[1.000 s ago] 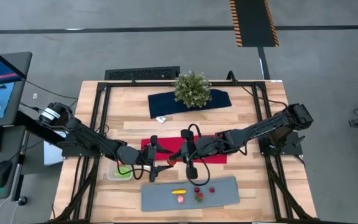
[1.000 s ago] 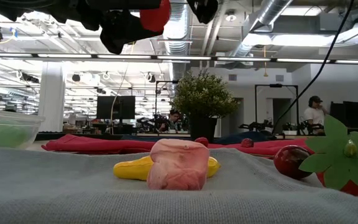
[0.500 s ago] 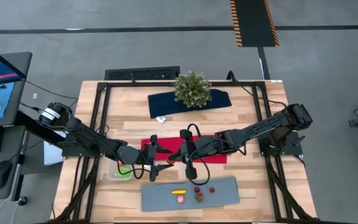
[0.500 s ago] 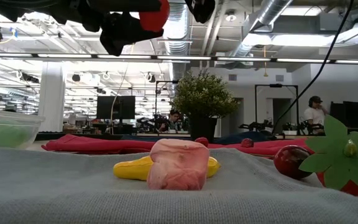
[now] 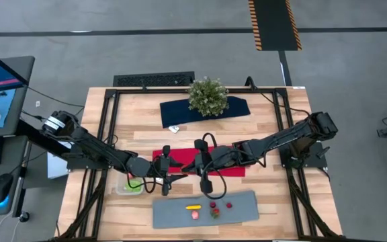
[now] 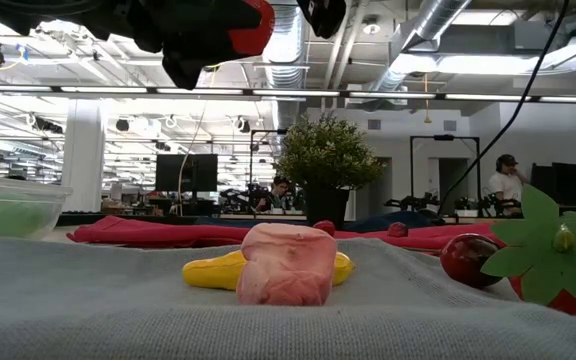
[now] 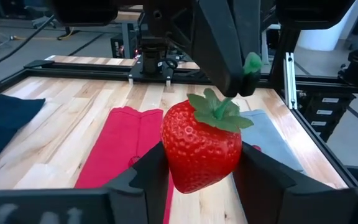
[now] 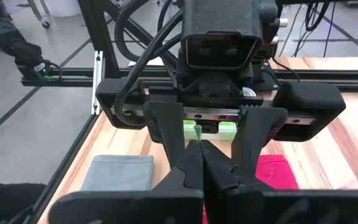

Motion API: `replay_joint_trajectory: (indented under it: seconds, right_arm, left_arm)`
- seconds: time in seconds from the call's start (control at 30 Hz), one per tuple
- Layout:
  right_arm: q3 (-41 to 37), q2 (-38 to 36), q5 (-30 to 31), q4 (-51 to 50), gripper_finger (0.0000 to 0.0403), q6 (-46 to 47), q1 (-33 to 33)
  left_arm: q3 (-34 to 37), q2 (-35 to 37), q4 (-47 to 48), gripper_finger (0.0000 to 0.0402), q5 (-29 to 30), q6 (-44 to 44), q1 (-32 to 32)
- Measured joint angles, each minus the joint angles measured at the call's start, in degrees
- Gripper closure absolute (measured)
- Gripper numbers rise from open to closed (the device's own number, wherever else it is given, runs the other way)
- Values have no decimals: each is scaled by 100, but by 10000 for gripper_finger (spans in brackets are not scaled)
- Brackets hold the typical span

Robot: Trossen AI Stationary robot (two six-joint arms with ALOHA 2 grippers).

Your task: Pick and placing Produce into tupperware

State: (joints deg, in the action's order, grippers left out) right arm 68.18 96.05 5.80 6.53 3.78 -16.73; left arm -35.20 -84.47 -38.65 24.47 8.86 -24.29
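Pale wooden slatted table (image 5: 274, 134) with a black frame. Near its front edge, a flat grey rectangular mat (image 5: 173, 212).

Just behind the mat, a crumpled red cloth (image 5: 230, 168).

Reaching in from the mat's left and hanging above the red cloth: left gripper (image 5: 173, 178), fingers (image 7: 151, 171) closed against both sides of a glossy red toy strawberry with a green leafy cap (image 7: 201, 146).

Reaching in from the mat's right to the same spot above the red cloth: right gripper (image 5: 192, 169), tip to tip with the left one, fingers (image 8: 188, 165) pressed together and pinching the berry's green stalk from above.

Off the mat's left corner, on bare wood: small clear plastic rectangular container (image 5: 130, 186), something green inside it.

On the mat itself, near the middle:
- a pink lumpy toy piece (image 6: 286, 263);
- touching it from behind, a yellow elongated piece (image 6: 208, 272);
- to their right, a second strawberry with a broad green leaf (image 6: 548, 260);
- beside that, a small round red piece (image 6: 465, 260).
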Motion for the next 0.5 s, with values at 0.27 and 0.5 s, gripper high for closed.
replay_joint_trajectory:
  seconds: [0.27, 0.5]
  right_arm:
    - [0, 0, 9, 8, 367, 76, 2]
    - [0, -11, 23, 24, 366, -15, -49]
  left_arm:
    - [0, 0, -11, 239, -17, -9, 2]
    - [0, 0, -26, 254, -9, -11, 0]
